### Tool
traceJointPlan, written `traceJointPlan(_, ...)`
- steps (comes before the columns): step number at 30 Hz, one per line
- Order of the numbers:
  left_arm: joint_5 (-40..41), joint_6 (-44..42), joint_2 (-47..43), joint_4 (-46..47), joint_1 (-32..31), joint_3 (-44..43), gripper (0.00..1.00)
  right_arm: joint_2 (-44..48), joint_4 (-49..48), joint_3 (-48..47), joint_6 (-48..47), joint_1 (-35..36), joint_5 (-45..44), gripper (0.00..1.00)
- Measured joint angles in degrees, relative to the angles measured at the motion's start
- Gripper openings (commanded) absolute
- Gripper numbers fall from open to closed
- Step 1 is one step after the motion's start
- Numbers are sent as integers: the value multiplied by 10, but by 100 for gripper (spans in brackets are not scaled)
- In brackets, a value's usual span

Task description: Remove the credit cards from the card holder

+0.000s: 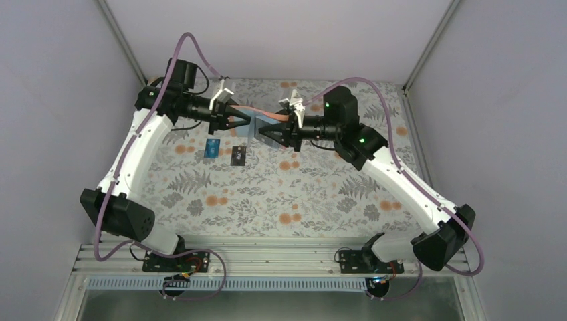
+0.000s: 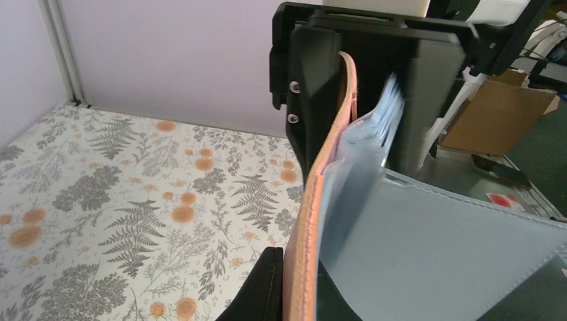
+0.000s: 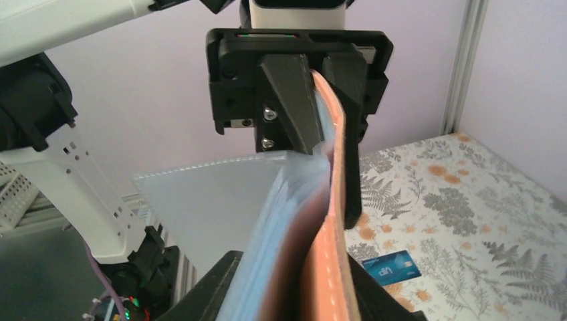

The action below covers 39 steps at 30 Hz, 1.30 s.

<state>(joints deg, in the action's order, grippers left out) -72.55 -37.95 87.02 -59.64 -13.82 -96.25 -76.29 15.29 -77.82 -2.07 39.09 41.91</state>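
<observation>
Lying on the floral worktop (image 1: 301, 194), side by side, were the blue card (image 1: 211, 148) and black card (image 1: 239, 155). Beyond, the card holder (image 1: 256, 127) hung open in mid-air, pocket contents unclear. The left claw (image 1: 244, 122) clamped one end. The right claw (image 1: 262, 131) straddled the other, grip uncertain.

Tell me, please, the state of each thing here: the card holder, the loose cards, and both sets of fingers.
card holder: in the air above the table, spread open, gripped at one end.
blue card: out of the holder, flat on the table.
black card: out of the holder, flat beside the blue card.
left fingers: shut on the card holder.
right fingers: closing on the holder's opposite end.
</observation>
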Motion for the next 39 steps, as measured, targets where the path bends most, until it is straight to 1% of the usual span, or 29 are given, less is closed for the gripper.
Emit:
traceJointPlan(2,-5,-2,0,-7,3,-5,2,0,0,0,1,-2,-4,6)
traceJointPlan(3,-8,-2,0,-9,6,-7,3,0,0,0,2,-4,-8,4)
traceJointPlan(4,-8,-2,-1,-9,8,-8,15,-1,-2,0,-2,-6,-11,4)
traceJointPlan(5,-8,1,-2,-7,10,-7,38,-3,-4,0,4,-7,-14,4)
traceJointPlan(6,-6,8,-4,-1,12,-6,55,-4,-6,0,4,-9,-15,4)
traceJointPlan(7,0,15,-7,13,17,-4,60,-5,0,0,7,-11,-16,4)
traceJointPlan(8,11,27,-12,31,25,0,61,-5,7,0,10,-12,-19,4)
traceJointPlan(10,37,45,-25,57,38,12,59,-10,17,-1,22,-17,-40,4)
traceJointPlan(12,62,66,-39,83,57,20,59,-25,42,-13,45,-23,-96,4)
traceJointPlan(14,77,82,-46,105,75,19,58,-56,79,-44,74,-31,-188,4)
traceJointPlan(15,86,87,-48,111,83,17,55,-71,94,-59,85,-33,-232,4)
traceJointPlan(16,95,90,-49,114,90,12,54,-94,118,-79,102,-36,-298,4)
traceJointPlan(17,106,92,-49,117,92,9,53,-109,131,-88,111,-37,-335,4)
traceJointPlan(19,123,90,-51,117,79,9,51,-137,159,-97,129,-41,-394,4)
traceJointPlan(21,135,86,-51,111,48,9,47,-151,176,-97,136,-44,-404,4)
traceJointPlan(22,138,83,-51,108,22,10,46,-154,178,-97,137,-44,-397,4)
traceJointPlan(24,139,84,-50,107,-17,17,39,-153,174,-97,136,-43,-365,4)
traceJointPlan(28,153,96,-43,109,-69,38,38,-132,133,-84,130,-42,-273,4)
traceJointPlan(29,159,99,-38,109,-75,40,37,-126,123,-80,130,-43,-247,4)
traceJointPlan(30,165,102,-33,110,-78,41,32,-121,112,-77,129,-43,-220,4)
traceJointPlan(32,176,107,-24,110,-80,41,28,-115,89,-70,127,-43,-173,4)
traceJointPlan(36,191,110,-19,108,-78,41,28,-99,50,-44,124,-43,-89,4)
traceJointPlan(39,192,109,-26,106,-78,41,27,-91,35,-36,118,-43,-47,4)
